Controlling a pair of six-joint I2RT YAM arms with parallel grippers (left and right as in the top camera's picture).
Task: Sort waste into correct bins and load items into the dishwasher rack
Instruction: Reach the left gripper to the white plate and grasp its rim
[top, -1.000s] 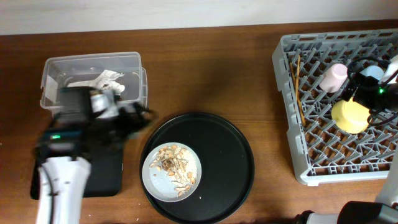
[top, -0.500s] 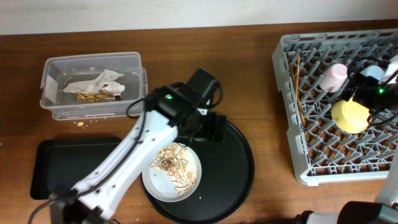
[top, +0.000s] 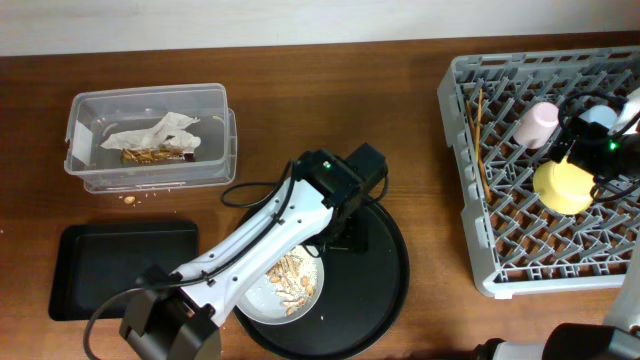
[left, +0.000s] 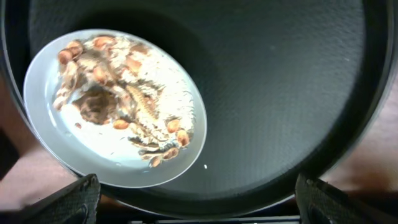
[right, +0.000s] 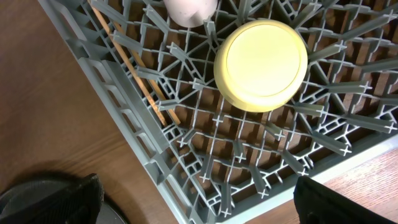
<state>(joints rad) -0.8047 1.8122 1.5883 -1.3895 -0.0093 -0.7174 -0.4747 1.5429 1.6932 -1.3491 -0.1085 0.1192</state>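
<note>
Grey round plate (left: 106, 149), strewn with brown and beige food scraps (left: 124, 93), sits in the round black tray (left: 280, 93) — the left claw (left: 200, 202) hovers above it, spread wide. The right claw (right: 199, 199), also spread, hangs over the yellow bowl (right: 261, 64) inside the dishwasher rack (right: 118, 112).

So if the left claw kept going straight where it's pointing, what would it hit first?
Most likely the grey plate of food scraps, near its edge. The open left gripper points down at it, but depth is unclear; it could instead touch the round black tray just beside it.
</note>
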